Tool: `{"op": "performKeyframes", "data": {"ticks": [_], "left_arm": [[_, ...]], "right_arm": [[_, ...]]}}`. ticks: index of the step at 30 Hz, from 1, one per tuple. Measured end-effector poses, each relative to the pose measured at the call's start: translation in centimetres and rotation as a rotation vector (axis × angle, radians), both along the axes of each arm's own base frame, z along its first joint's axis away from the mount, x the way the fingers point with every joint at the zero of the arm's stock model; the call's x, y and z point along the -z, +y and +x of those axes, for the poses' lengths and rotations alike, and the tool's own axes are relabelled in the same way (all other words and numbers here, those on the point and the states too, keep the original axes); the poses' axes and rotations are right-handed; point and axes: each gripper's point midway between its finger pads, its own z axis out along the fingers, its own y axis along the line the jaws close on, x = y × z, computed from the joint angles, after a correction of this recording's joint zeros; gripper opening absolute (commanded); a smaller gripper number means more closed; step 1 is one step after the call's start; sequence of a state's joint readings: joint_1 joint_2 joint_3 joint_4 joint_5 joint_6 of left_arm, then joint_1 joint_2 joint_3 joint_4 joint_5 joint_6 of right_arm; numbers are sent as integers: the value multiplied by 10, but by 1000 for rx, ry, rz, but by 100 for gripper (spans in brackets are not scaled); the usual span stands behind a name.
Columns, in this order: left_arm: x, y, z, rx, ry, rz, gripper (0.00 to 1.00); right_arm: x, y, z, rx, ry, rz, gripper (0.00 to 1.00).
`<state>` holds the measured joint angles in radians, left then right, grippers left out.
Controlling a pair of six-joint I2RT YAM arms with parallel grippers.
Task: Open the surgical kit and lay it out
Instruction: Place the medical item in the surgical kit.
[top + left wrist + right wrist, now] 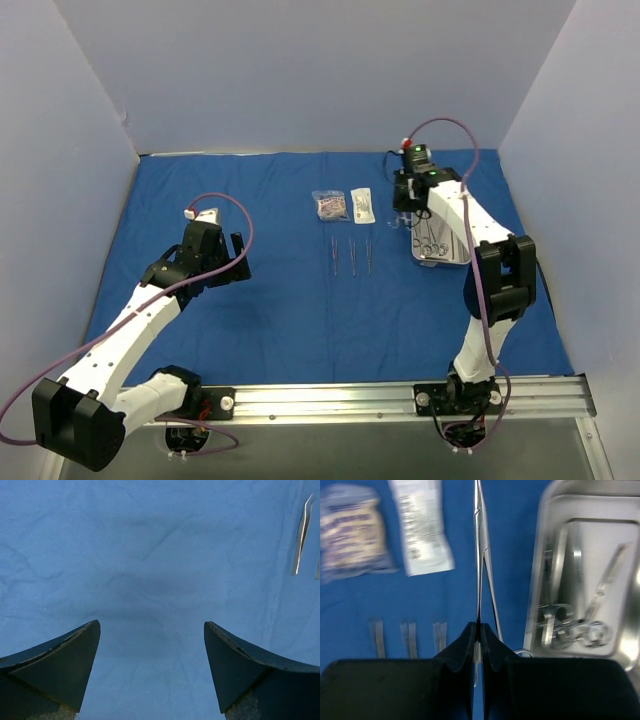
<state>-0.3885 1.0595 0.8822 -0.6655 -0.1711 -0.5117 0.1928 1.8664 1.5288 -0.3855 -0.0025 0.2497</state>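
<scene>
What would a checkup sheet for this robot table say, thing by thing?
Surface: blue cloth spread flat, slightly wrinkled.
Job's things: steel tray at the right with instruments inside; two packets mid-cloth; three tweezers in a row, nearer the arms.
Clutter: nothing seen.
Grippers: left gripper has jaws wide open over bare cloth, empty; right gripper has jaws shut on a slim instrument beside the tray.
Cables: purple cables loop on both arms, clear of the kit.
Surroundings: pale walls on three sides; metal rail at the near edge.
</scene>
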Motion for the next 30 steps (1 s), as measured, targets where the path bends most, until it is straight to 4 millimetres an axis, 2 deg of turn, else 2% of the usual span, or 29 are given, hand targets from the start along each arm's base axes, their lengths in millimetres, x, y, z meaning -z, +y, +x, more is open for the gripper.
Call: {"op": "performKeyframes", "data": {"ticks": [3,5,7,9,10,13,17,22,26,30], "left_arm": [[0,2,1,-9,-1,9,94],[-1,4,1,-17,-1,16,94],[-2,6,2,-28,-2,24,94],[-3,7,3,-37,-6,29,94],[-4,8,3,-43,-7,33,94],[-5,11,4,-56,-8,39,94],[-6,14,3,-78,-4,49,94],[-5,20,2,-96,3,66,94],[-5,21,1,-104,2,71,94],[-6,22,0,-105,1,69,94]], "right_arm": [[-16,59,-15,-51,-38,26,0],[-17,90,-26,-70,-42,40,0],[-12,127,-46,-101,-31,52,0],[-7,149,-61,-105,-16,66,0],[-5,167,-73,-126,-10,74,0],[2,197,-92,-126,3,98,0],[26,225,-103,-110,39,75,0],[60,256,-104,-107,68,20,0],[78,266,-108,-105,84,-9,0],[84,264,-107,-78,91,-27,0]]}}
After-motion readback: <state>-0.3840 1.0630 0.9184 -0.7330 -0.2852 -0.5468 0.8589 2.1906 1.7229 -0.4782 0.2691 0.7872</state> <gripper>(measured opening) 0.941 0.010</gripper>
